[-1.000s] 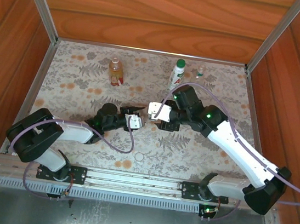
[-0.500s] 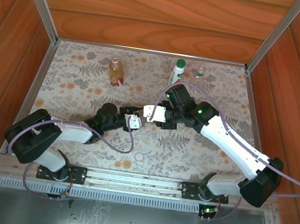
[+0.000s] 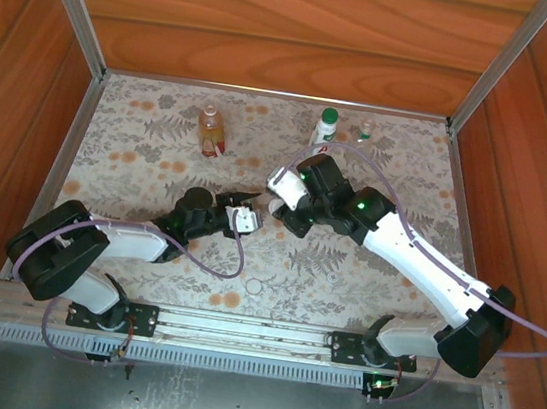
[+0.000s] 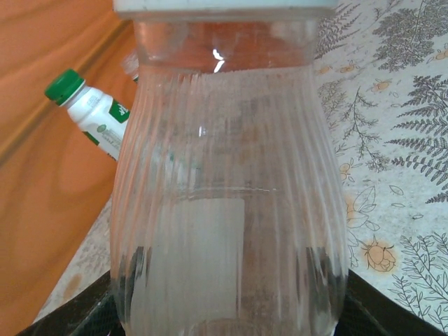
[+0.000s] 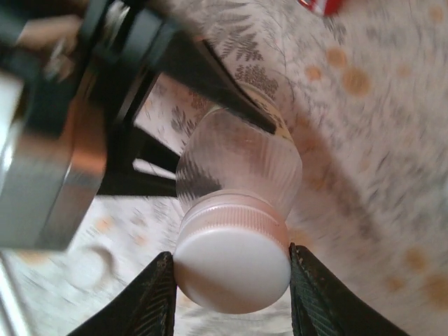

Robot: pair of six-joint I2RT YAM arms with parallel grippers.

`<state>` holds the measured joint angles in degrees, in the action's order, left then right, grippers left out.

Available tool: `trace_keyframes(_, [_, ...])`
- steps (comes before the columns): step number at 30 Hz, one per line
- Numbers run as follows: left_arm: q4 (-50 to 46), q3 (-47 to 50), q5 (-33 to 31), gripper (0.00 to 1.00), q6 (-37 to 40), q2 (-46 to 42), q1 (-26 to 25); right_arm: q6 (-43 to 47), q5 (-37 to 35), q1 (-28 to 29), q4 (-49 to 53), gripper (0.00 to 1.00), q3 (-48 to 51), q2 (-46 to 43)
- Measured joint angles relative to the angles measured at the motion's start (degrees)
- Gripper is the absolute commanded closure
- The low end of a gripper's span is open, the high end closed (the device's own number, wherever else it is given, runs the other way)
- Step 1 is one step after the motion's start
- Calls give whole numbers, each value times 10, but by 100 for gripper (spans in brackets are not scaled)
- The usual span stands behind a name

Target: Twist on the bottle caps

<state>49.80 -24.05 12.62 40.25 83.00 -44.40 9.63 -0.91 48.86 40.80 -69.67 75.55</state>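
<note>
The white cap (image 5: pixel 232 269) sits on the neck of the clear bottle (image 5: pixel 238 164), which has ridges down its sides. The right end effector (image 5: pixel 232 283) pinches the cap, with one black finger on each side. The left end effector (image 3: pixel 244 216) is closed tight around the bottle's body, near the middle of the flowery counter (image 3: pixel 136 176). At the far edge stand an amber bottle (image 3: pixel 212 128), a white bottle (image 3: pixel 325 131) with a green cap (image 3: pixel 330 114), and a tiny clear bottle (image 3: pixel 365 131).

Wooden walls (image 3: pixel 277 23), floral tablecloth (image 3: pixel 122 169), aluminium rails (image 3: pixel 237 331)
</note>
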Motion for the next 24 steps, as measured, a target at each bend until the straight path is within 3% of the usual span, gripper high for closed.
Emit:
trace_keyframes(2, [-6, 0, 2, 43, -1, -1, 0, -147, 11, 0, -2, 84, 0, 2])
trace_keyframes(5, [-17, 1, 3, 43, -1, -1, 0, -293, 26, -2, -6, 76, 0, 8])
trace_keyframes(8, [-21, 1, 3, 43, -2, -1, 0, -368, 34, -3, -3, 60, 0, 10])
trace_keyframes(11, [-19, 1, 4, 43, 0, -1, 0, -370, 45, -9, -5, 43, 1, 9])
trace_keyframes(15, [-16, 1, 7, 43, 1, -1, -3, -259, 55, -9, -15, 33, 11, -5])
trace_keyframes(24, [-14, 7, 7, 43, 3, -14, -3, 178, 49, -9, -9, 34, 37, -59])
